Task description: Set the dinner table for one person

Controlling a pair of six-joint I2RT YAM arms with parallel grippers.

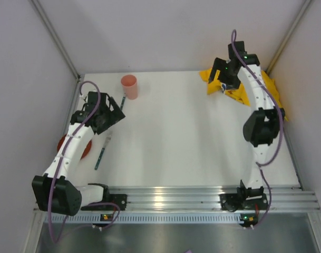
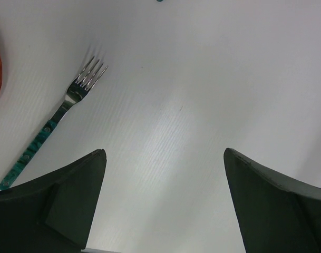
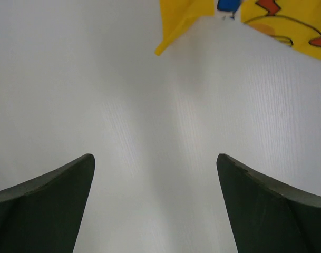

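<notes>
Left gripper (image 2: 164, 152): jaws wide apart, nothing between them, only bare white tabletop underneath. It hung over the dinner table (image 1: 192, 137) near the left edge, towards the far-left corner.

Right gripper (image 3: 155, 155): also spread wide and holding nothing. It was near the far-right corner, just beside the yellow cloth (image 1: 273, 92), with no contact visible in the wrist view.

The dinner table filled the whole work area. Its aluminium rail (image 1: 176, 197) ran along the near edge, where both my bases were bolted.

Layout on it:
- Fork (image 2: 55, 124): flat, close to the left edge about halfway along. Tines pointed to the far edge and the teal handle to the near edge. It lay apart from my left fingers (image 2: 70, 211), off to their side.
- Red plate (image 1: 62, 145): at the left edge, mostly hidden under my left arm, near the fork but not touching it.
- Pink cup (image 1: 129, 86): upright near the far-left corner.
- Second teal-handled utensil (image 1: 122, 101): just beside the cup, partly hidden by my left wrist. Couldn't tell what kind.
- The cloth was bunched in the far-right corner, with a cartoon print showing in the right wrist view.
</notes>
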